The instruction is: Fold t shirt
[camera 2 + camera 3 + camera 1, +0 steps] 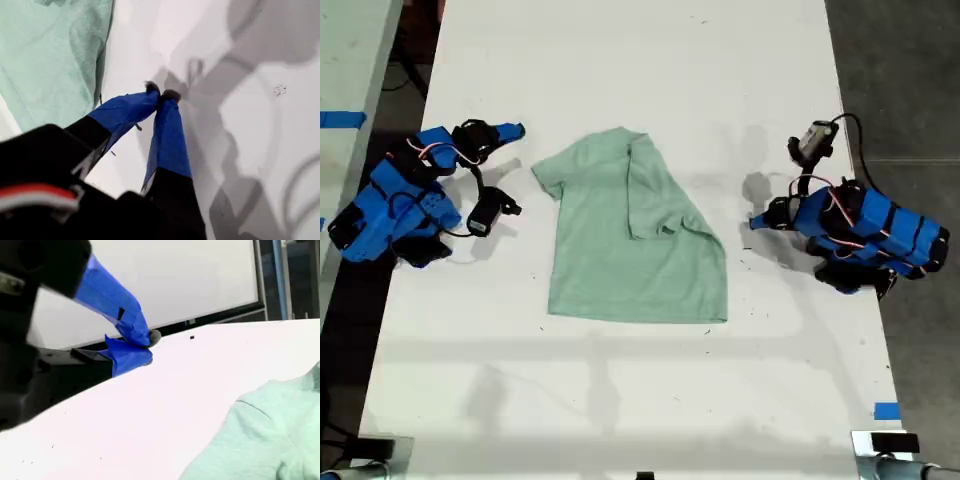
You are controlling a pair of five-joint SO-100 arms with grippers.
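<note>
So, white table fills most of the exterior view, running top to bottom, with dark floor along both sides.

T shirt lies flat at the centre of the table, between the two arms and touching neither. It is pale mint green and wrinkled. Its side toward the exterior view's right is folded in over the body, with that sleeve lying on top. The other sleeve sticks out at the upper left of the cloth, and the bottom hem is a straight line toward the lower part of the frame.

Two blue arms sit at the table's edges, one at the exterior view's left and one at its right, both folded low.

My first gripper is on the arm at the exterior view's right and points toward the shirt's folded edge, close to it but apart. In the first wrist view the jaws are closed tip to tip with nothing between them, over bare table, with the shirt off to the side.

My second gripper is on the arm at the exterior view's left, near the free sleeve. In the second wrist view the jaws look pressed together and empty, though the angle is oblique. The sleeve is near but apart.

Small blue tape piece sits at the table's lower right edge in the exterior view.
</note>
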